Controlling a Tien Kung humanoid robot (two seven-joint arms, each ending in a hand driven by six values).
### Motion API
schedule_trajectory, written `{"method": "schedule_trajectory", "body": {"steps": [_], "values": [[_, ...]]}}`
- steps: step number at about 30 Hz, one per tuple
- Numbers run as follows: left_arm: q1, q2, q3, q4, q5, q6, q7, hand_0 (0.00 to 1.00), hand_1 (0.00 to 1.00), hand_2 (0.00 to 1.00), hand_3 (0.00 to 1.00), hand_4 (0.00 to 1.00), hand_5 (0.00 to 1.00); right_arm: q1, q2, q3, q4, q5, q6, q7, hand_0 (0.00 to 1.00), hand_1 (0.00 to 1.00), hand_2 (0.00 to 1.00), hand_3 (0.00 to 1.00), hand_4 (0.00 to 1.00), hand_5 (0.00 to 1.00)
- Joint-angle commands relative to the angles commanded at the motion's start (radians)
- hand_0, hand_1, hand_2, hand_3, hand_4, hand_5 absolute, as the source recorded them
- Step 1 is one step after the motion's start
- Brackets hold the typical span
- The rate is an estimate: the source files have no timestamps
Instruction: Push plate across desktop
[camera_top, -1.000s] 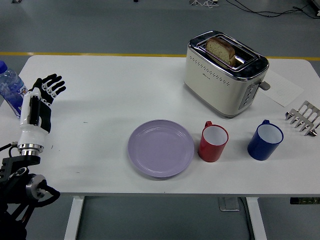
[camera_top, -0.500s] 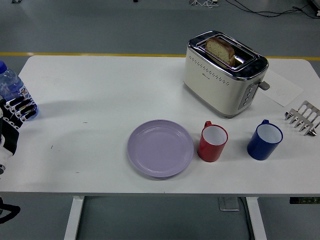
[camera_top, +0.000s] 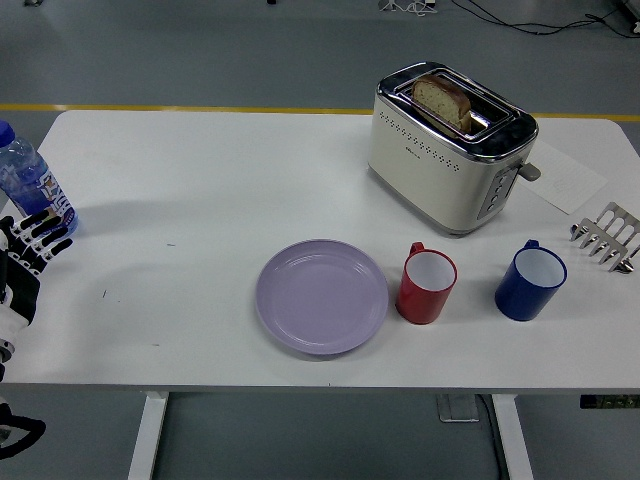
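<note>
Looking at this one, nothing had touched the plate (camera_top: 321, 296) yet. It sat flat near the table's (camera_top: 200, 170) front edge, well off to the right of the left hand (camera_top: 22, 262), with a wide stretch of bare tabletop between them. That hand was at the very left edge of the view, fingers (camera_top: 45, 232) spread and holding nothing. The right hand wasn't in view at all.

Just beyond the hand stood a bottle (camera_top: 30, 185), close to its fingertips (something to watch for if the arm swings forward). Past the plate, further right from the hand, was a red mug (camera_top: 427, 285), just beside the plate's rim and maybe touching it, I couldn't tell. Further right again sat a blue mug (camera_top: 530, 279), and behind the mugs a toaster (camera_top: 448, 145) with a bread slice (camera_top: 442, 100) sticking out. A small metal rack (camera_top: 607, 235) was at the far right.

My read: this was the approach step, push not started. Next move would need the hand to cross over to the plate's rim and press on it from the side. Pushing it rightward would shove the red mug, so away from the mug looks safer.
</note>
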Motion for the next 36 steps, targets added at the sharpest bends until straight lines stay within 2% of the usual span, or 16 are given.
{"method": "schedule_trajectory", "body": {"steps": [7,20,31,36], "values": [[0.001,-0.013,0.007,-0.016,0.025,0.012,-0.001,0.634,0.665,0.660,0.615,0.504,0.998,0.004,0.004,0.012,0.000,0.000,-0.008,0.005,0.616,0.562,0.635,0.593,0.418,0.339],[-0.003,-0.020,0.026,-0.023,0.055,0.019,-0.008,0.634,0.664,0.659,0.616,0.505,0.998,0.026,0.013,0.064,0.000,-0.020,-0.019,0.022,0.617,0.568,0.643,0.595,0.416,0.338],[-0.014,-0.026,0.036,-0.022,0.071,0.041,-0.018,0.635,0.661,0.656,0.613,0.503,0.998,0.049,0.032,0.173,0.000,-0.093,-0.020,0.016,0.615,0.567,0.653,0.595,0.411,0.339],[-0.016,-0.016,0.028,-0.024,0.070,0.045,-0.012,0.637,0.657,0.651,0.613,0.504,0.998,0.056,0.033,0.133,0.000,-0.019,-0.004,0.004,0.617,0.567,0.651,0.592,0.411,0.341]]}}
